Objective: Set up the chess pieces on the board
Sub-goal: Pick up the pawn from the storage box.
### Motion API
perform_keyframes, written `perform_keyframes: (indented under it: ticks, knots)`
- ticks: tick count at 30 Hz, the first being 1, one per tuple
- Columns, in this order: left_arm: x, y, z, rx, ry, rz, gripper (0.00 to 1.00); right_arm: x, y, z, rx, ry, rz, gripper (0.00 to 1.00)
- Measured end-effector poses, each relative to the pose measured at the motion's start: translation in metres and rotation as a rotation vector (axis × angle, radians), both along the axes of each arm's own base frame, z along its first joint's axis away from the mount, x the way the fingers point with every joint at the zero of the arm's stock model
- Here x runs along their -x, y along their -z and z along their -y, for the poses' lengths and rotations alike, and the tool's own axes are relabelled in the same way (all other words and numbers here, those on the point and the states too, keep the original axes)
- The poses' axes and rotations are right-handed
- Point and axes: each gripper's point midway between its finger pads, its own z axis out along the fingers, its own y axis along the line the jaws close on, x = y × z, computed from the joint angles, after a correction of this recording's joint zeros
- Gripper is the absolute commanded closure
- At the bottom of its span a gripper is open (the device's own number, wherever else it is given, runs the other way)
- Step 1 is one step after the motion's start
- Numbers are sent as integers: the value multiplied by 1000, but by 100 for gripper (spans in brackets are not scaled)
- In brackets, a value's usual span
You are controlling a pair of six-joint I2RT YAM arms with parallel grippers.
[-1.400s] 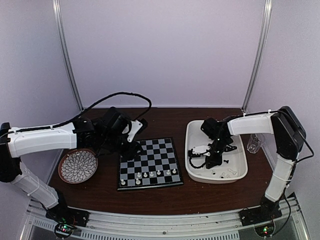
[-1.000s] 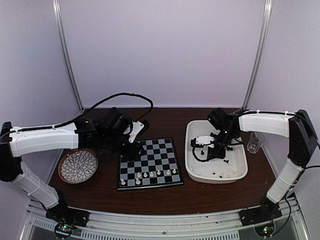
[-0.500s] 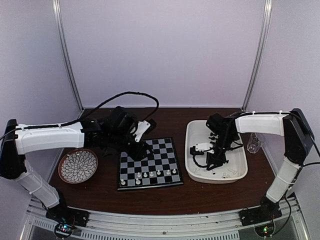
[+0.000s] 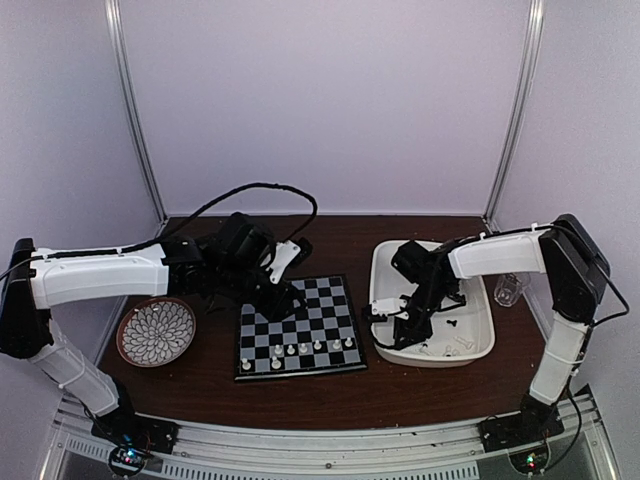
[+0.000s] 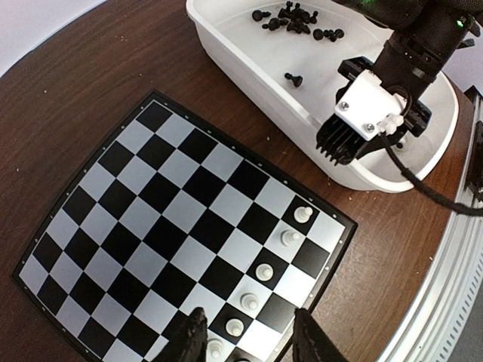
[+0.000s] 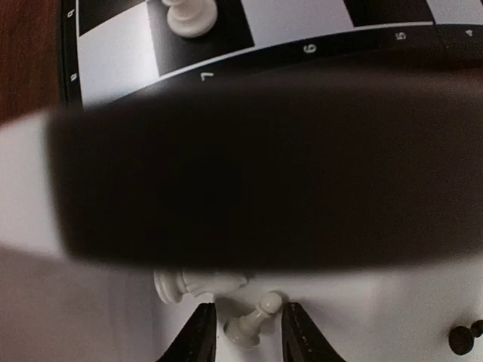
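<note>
My tray (image 5: 249,68) holds black pieces (image 5: 290,16) and a white pawn (image 6: 253,320). The right gripper (image 6: 247,313) is spread around that pawn, and the left gripper (image 5: 247,313) is spread also.

The left arm (image 4: 95,275) stretches low from its base toward the right with its wrist bent down. The left tool (image 5: 245,343) points at the table, its two dark fingers (image 5: 189,339) standing apart. The right arm (image 4: 500,252) rises from its base, folds at the elbow and reaches left. The right tool (image 6: 245,335) hangs downward, its fingers (image 6: 200,332) also parted.
</note>
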Motion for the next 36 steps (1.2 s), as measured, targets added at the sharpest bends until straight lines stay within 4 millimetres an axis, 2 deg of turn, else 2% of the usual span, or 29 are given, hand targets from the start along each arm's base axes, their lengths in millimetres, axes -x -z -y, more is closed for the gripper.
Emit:
perform_keyframes:
  ticks: [6, 10, 20, 25, 27, 29, 30, 36]
  knots:
    - [0, 0, 0, 2, -2, -1, 61, -19, 0, -9, -11, 33, 88, 89]
    - [0, 0, 0, 2, -2, 0, 61, -23, -8, -11, -35, 43, 121, 95]
    - [0, 1, 0, -1, -2, -3, 61, -30, -39, -12, -92, 54, 193, 96]
    - [-1, 8, 1, -13, -2, -12, 61, -33, -42, -10, -100, 66, 195, 96]
    - [-1, 10, 1, -17, -1, -15, 61, -35, -42, -8, -105, 77, 190, 93]
    - [-1, 11, 1, -19, -1, -17, 61, -37, -42, -5, -106, 92, 187, 80]
    - [-1, 10, 1, -19, -1, -17, 61, -38, -42, -4, -107, 103, 184, 78]
    - [-1, 12, 2, -22, 1, -21, 61, -57, -36, -10, -97, 161, 173, 73]
